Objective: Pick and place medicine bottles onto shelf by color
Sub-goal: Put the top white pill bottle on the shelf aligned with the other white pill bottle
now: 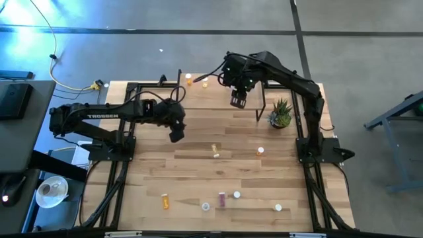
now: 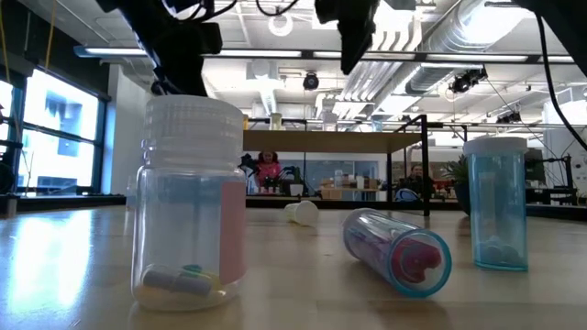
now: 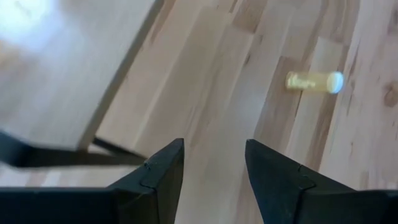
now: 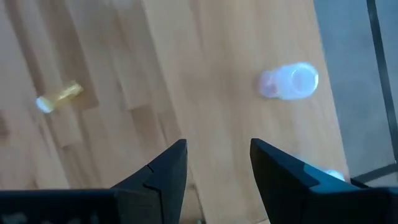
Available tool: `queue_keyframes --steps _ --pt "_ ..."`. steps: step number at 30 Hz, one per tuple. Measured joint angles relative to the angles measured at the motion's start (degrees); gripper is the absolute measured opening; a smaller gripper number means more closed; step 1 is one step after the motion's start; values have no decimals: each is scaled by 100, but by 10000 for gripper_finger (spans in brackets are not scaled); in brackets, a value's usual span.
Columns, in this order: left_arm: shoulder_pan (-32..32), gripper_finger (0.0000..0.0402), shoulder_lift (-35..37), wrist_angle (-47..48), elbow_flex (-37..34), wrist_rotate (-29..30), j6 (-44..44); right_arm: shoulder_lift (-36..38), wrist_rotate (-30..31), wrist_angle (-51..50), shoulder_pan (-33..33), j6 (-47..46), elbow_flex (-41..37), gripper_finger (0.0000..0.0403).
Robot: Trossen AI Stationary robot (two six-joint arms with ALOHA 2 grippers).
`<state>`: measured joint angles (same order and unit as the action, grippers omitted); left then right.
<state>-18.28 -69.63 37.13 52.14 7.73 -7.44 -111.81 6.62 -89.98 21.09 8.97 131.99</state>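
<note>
**Both grippers open and empty over the shelf end of the table**

While both arms reach in over the plank table (image 1: 198, 172), neither gripper holds anything. The left arm stretches horizontally from its base toward the shelf (image 1: 218, 99), elbow nearly straight, and its wrist bends down so that the left gripper (image 1: 176, 135) hangs just off the shelf's near-left corner. In the left wrist view its two dark fingers (image 3: 163, 171) stand parted with bare wood showing in the gap, the shelf's wooden edge and black leg on one side of them, and an amber bottle (image 3: 314, 81) lying on its side on the table beyond.

The right arm rises from its base beside the shelf, folds at the elbow and arcs back over the shelf top, wrist pointing down, so the right gripper (image 1: 237, 99) hovers above the shelf's surface. Its fingers (image 4: 160, 171) are likewise spread apart and grip nothing; below them the right wrist view shows a pale white-capped bottle (image 4: 289, 81) standing on the shelf top.

Two orange bottles (image 1: 195, 80) sit at the shelf's far-left corner. A small potted plant (image 1: 280, 114) stands just beside the shelf's right end. Other bottles lie apart from the shelf, scattered from the table's middle to its near side, among them a purple one (image 1: 222, 199).
</note>
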Motion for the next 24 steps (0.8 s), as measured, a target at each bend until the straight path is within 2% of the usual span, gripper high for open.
queue_keyframes --steps 6,10,14,19,24 --pt "0 179 0 463 0 19 -337 451 -2 -2 -223 -153 -627 167" --pt "0 182 0 772 0 0 -352 996 235 175 -296 -316 -1530 167" --pt "72 179 0 877 0 44 -589 1641 186 824 -415 -353 -2620 167" --pt "444 181 11 803 -199 41 -934 2430 174 1498 -625 -772 -3757 167" --pt "1063 181 9 812 -697 33 -1836 3084 181 2108 -897 -1270 -4639 167"
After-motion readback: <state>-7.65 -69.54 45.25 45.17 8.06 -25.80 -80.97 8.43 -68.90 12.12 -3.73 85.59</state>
